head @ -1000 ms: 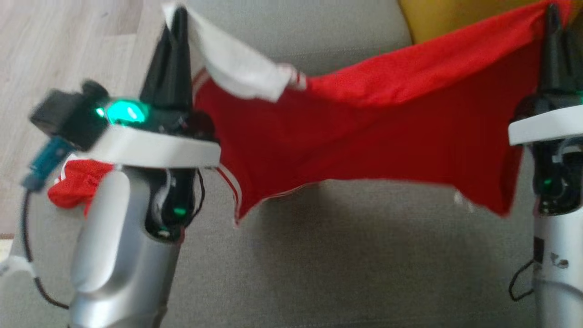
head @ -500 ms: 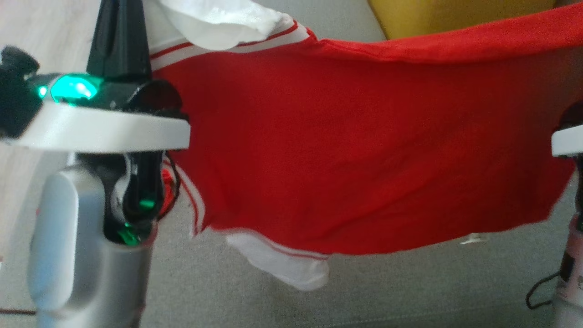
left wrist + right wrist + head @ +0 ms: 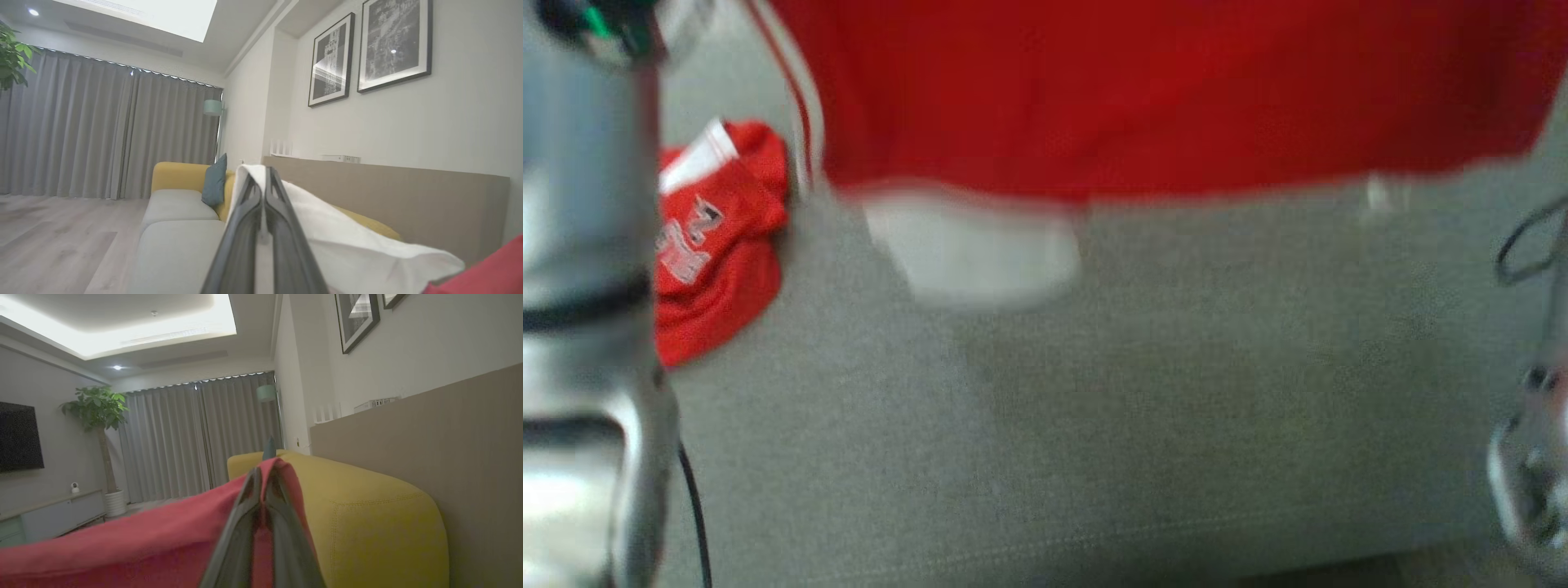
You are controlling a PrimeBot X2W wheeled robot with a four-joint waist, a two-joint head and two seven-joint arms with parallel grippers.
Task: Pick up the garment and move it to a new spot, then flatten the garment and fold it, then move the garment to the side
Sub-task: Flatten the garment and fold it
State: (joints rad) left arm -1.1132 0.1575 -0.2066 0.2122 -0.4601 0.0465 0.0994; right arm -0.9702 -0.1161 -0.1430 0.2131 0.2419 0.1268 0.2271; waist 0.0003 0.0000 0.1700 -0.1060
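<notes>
The garment (image 3: pixel 1160 90), red with white sleeves and striped trim, hangs stretched above the grey sofa seat (image 3: pixel 1094 425); its lower edge and one white sleeve (image 3: pixel 972 253) dangle, blurred. In the left wrist view my left gripper (image 3: pixel 264 175) is shut on the white sleeve cloth (image 3: pixel 351 241). My right gripper (image 3: pixel 263 473) is shut on the red cloth (image 3: pixel 122 547) in the right wrist view. Pale forearms stand at the left (image 3: pixel 580 286) and right (image 3: pixel 1535 474) edges of the head view.
Another crumpled red garment (image 3: pixel 711 245) with white lettering lies on the seat at the left. A yellow sofa back (image 3: pixel 367 522), a teal cushion (image 3: pixel 214 183), grey curtains, a plant and a wooden floor lie beyond. A dark cable (image 3: pixel 1523 245) hangs at the right.
The garment has risen, held taut between both shut grippers. The head view has shifted down, so gripper fingers have left its top edge and the other red garment now shows on the seat.
</notes>
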